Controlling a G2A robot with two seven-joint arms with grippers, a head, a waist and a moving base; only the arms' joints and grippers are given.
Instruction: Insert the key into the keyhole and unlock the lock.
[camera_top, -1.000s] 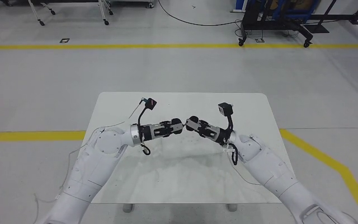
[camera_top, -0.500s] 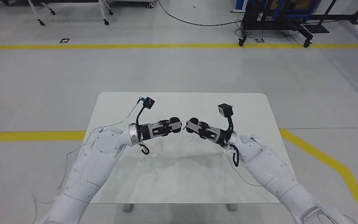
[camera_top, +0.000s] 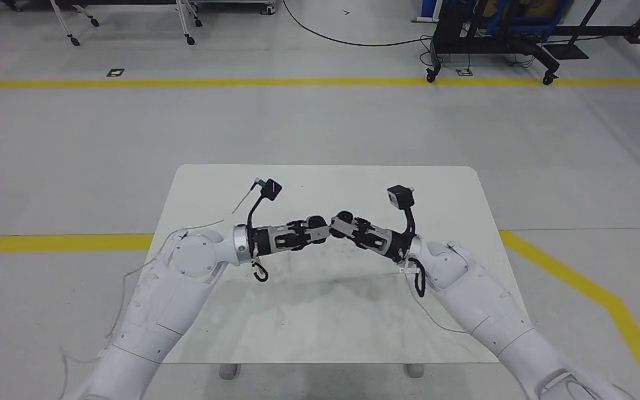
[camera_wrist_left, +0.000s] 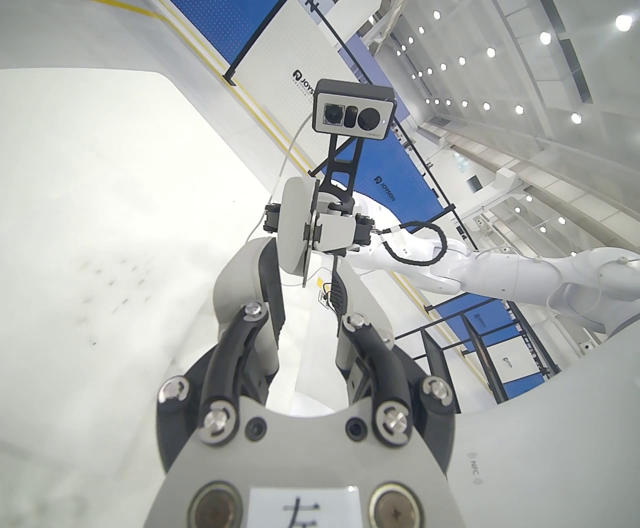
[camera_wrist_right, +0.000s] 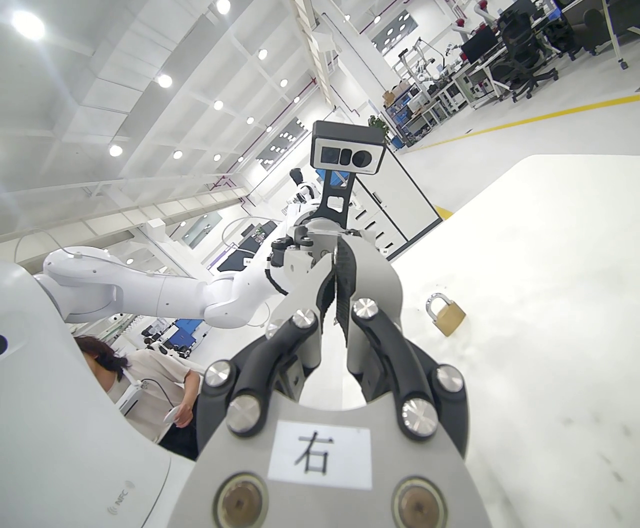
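brass padlock with silver shackle (camera_wrist_right: 445, 315) lies flat on the white table (camera_wrist_right: 525, 225), near the clenched right gripper (camera_wrist_right: 336, 260); left gripper (camera_wrist_left: 307, 280) is closing at the right gripper's tip.

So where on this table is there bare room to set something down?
Free: the far strip of table beyond both arms, and the near strip before them. Crowded: mid-table, where the left end effector and right end effector meet; the padlock lies nearby.
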